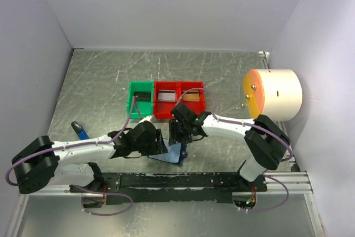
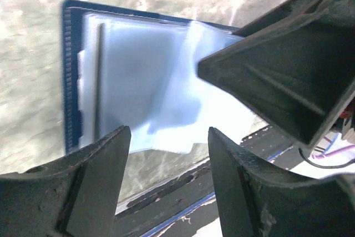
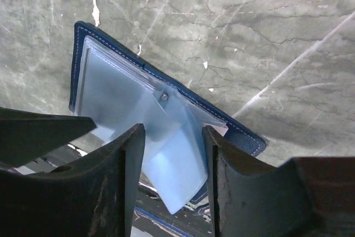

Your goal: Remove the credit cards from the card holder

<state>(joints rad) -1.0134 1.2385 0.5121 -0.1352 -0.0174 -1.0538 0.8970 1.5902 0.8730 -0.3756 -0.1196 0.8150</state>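
Observation:
The navy card holder (image 1: 173, 152) lies open on the table's near edge between both arms. In the left wrist view, the card holder (image 2: 138, 76) shows pale blue pockets, and I see no card in them. My left gripper (image 2: 169, 131) is open and empty just over its near edge. My right gripper (image 3: 173, 129) is part shut, its fingers straddling a loose pocket flap of the card holder (image 3: 111, 92). Cards lie in the bins: a dark card (image 1: 143, 97), a silvery card (image 1: 165, 96) and a tan card (image 1: 191, 97).
A green bin (image 1: 132, 106) and two red bins (image 1: 178, 104) stand in a row behind the grippers. A cream cylinder with an orange face (image 1: 272, 94) stands at the right. A bright-blue tag (image 1: 82, 131) lies at the left. The black base rail (image 1: 183, 180) runs along the near edge.

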